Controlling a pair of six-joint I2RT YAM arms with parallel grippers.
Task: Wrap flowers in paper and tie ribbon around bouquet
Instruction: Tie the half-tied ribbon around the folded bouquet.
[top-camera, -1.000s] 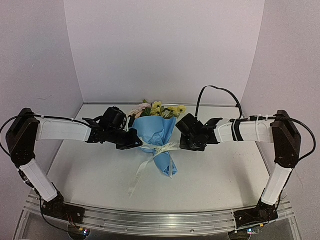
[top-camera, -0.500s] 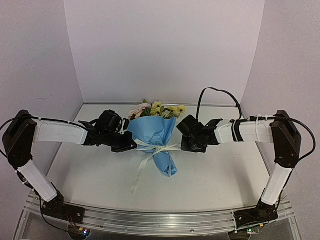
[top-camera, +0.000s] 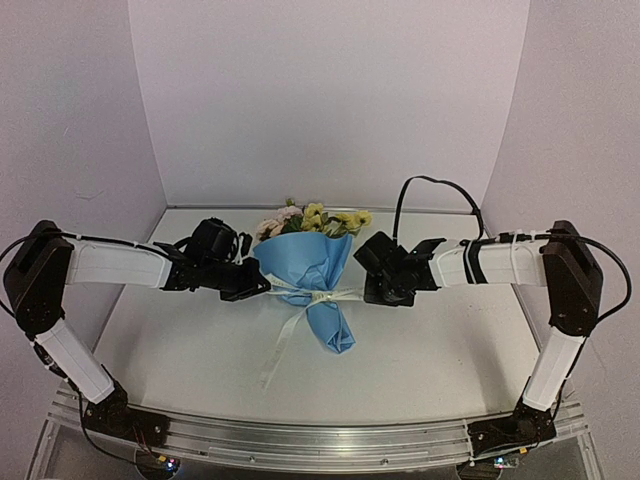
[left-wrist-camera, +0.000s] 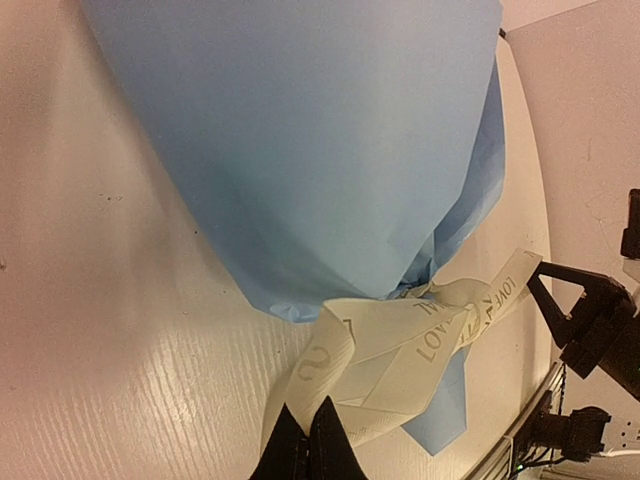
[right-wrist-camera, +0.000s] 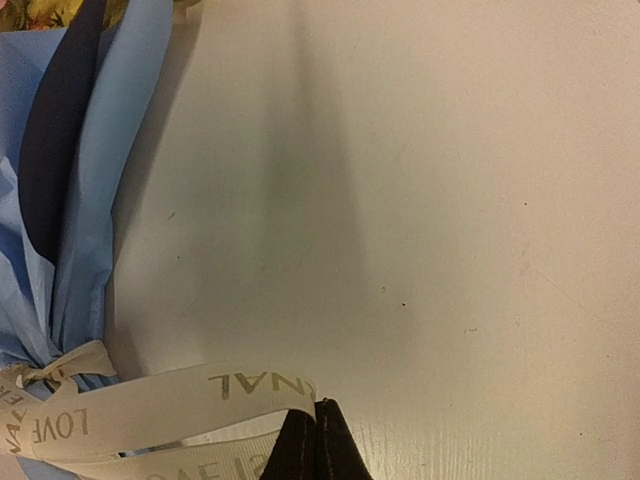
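The bouquet (top-camera: 308, 262) lies in the middle of the table, a bright blue paper (left-wrist-camera: 320, 150) cone with pink and yellow flowers (top-camera: 315, 218) at its far, wide end. A cream ribbon (top-camera: 320, 297) is knotted round its narrow neck, and one long tail trails toward the near edge. My left gripper (top-camera: 262, 290) is shut on a ribbon (left-wrist-camera: 420, 340) loop just left of the knot. My right gripper (top-camera: 368, 293) is shut on a ribbon (right-wrist-camera: 150, 410) loop on the right. In the wrist views the left gripper (left-wrist-camera: 307, 425) and right gripper (right-wrist-camera: 315, 425) both pinch the band.
The white table (top-camera: 450, 350) is walled by pale panels at the back and both sides. A black cable (top-camera: 440, 185) arches above the right arm. A metal rail (top-camera: 320, 440) with both arm bases runs along the near edge.
My left gripper has drawn away to the left with the ribbon. The band across the bouquet's neck now lies straighter and tighter. The right gripper has barely shifted.
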